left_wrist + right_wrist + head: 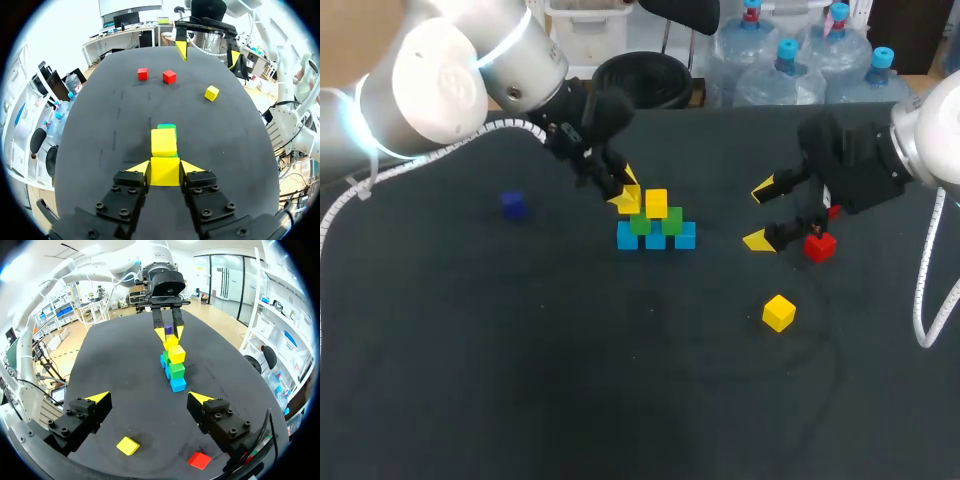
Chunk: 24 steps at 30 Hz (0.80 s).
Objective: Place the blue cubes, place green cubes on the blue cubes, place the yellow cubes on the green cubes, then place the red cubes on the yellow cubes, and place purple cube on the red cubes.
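**Yellow tier in progress.** We see the held yellow cube [165, 174] clamped squarely between the two yellow fingertips of the left tool [625, 189]. The fingers stand only as far apart as the cube is wide.

Straight ahead of it, touching or very nearly so, sits the placed yellow cube [164, 141], already on the green cubes [672, 221]. These in turn rest on the row of blue cubes [655, 240] near the middle of the counter [520, 350].

In the head view the held cube lies just beside the placed one, on the left arm's side and at about the same height. We cannot tell whether its underside is already seated on the green below.

We judge that the coming move turns on this alignment: the cube must settle level and flush beside its neighbour before the fingers part, or a nudge forward could shift the tier.

The right tool [150, 399] hangs wide open and empty, well apart from the stack. The loose yellow cube [779, 312] and the red cubes [169, 76] lie on its side, so we judge the right arm the nearer for them. The purple cube [513, 205] lies alone near the left arm.
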Motion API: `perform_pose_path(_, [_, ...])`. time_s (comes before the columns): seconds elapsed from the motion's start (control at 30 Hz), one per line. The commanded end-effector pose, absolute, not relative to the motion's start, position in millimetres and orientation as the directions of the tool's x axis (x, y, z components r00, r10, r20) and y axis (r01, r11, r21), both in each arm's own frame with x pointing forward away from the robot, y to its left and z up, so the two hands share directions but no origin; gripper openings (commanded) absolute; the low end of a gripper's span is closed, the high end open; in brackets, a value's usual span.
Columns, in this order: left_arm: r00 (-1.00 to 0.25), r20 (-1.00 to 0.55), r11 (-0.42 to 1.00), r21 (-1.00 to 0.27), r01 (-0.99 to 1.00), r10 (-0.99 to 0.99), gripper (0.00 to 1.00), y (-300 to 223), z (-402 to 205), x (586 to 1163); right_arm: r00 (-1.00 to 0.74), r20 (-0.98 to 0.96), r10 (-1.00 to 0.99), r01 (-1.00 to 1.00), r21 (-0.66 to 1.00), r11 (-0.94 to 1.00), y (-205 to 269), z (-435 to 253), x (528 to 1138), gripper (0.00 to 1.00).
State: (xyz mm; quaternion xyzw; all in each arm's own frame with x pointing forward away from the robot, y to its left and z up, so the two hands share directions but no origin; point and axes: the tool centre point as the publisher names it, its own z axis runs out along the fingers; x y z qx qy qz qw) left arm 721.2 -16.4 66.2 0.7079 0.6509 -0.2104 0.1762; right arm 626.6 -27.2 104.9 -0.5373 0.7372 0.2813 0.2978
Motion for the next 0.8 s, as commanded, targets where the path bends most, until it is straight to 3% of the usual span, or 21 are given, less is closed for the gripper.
perform_pose_path(0.03, [0.063,-0.522,-0.092,-0.029,0.995,0.850,0.00,-19.0,65.1,723.7,-0.244,-0.743,-0.623,-0.960,0.094,0.263,-27.3,104.4,626.7,1.00])
perform_pose_path(0.8, [0.054,-0.519,-0.087,-0.038,0.996,0.853,0.00,-19.7,60.0,724.9,-0.244,-0.743,-0.623,-0.960,0.094,0.263,-27.3,104.4,626.7,1.00])
